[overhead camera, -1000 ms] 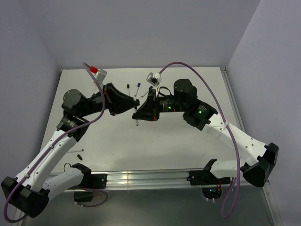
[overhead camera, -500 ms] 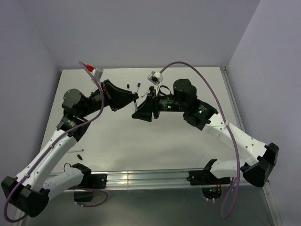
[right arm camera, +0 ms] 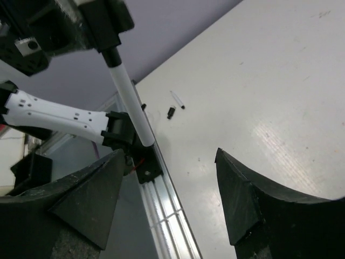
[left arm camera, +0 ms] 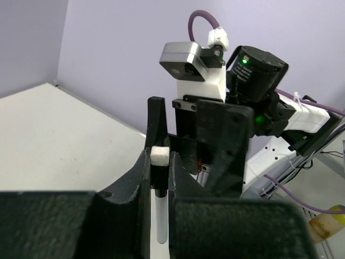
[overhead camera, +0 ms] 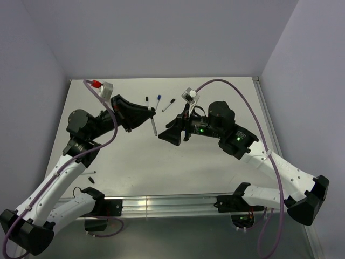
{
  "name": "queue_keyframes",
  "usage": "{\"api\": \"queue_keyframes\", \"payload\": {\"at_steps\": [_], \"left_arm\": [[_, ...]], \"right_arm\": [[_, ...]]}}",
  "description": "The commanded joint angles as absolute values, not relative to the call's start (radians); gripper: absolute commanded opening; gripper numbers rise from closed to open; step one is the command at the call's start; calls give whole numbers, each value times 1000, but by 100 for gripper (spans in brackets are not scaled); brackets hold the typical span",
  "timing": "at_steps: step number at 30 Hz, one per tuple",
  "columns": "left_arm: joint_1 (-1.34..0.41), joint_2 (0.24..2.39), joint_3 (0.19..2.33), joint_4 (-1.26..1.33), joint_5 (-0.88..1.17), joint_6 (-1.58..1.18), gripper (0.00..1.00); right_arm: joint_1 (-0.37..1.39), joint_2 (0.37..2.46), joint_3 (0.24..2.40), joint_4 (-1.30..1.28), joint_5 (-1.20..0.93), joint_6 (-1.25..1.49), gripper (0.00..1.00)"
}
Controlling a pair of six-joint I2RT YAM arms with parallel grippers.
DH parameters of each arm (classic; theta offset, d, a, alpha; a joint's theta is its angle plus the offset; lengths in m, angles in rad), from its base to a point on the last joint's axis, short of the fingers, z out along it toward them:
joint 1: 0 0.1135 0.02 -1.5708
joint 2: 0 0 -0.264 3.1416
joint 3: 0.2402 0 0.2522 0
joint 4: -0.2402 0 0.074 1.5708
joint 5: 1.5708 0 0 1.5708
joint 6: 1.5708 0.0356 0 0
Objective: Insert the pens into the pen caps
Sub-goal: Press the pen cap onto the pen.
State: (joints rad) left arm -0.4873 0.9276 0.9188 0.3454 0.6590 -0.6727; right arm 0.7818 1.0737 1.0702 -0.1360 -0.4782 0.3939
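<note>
Left pincer (overhead camera: 150,114) is closed hard on the upper end of one white-barrelled pen, the held pen (overhead camera: 154,126). The left wrist view shows a short white stub clamped between both fingers, with the barrel hanging below them, clear of the table (overhead camera: 226,100). Right pincer (overhead camera: 170,133) stands fully spread and empty, just to the right of the held pen and not touching it. Its own camera shows the barrel ahead of the open fingers, with nothing between them.

A dark section sits on the held pen directly under the grip. Whether that is a seated cap cannot be told.

Other stock, all lying on the table:
- Beyond the held pen, toward the back wall: a blue-tipped pen (overhead camera: 158,100) and two dark-tipped pens (overhead camera: 169,104).
- To the near left of the held pen, well apart from it: a loose pen (right arm camera: 177,100) with a black cap (right arm camera: 171,112) just beside it.

Handling assessment: the pens are judged light, rigid and of smooth plastic, so liable to pivot or slide in a two-finger hold. The recommended hold is across the barrel toward the blunt end, leaving the tip end free. The caps are judged very light and prone to roll; take them across the side wall with the mouth unobstructed.
</note>
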Motion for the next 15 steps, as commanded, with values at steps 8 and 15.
{"api": "queue_keyframes", "payload": {"at_steps": [8,15], "left_arm": [[-517,839,815,546,669,-606,1],[-557,853,825,512,647,-571,0]], "right_arm": [[773,1074,1052,-3,-491,405,65],[778,1078,1057,25,-517,399,63]]}}
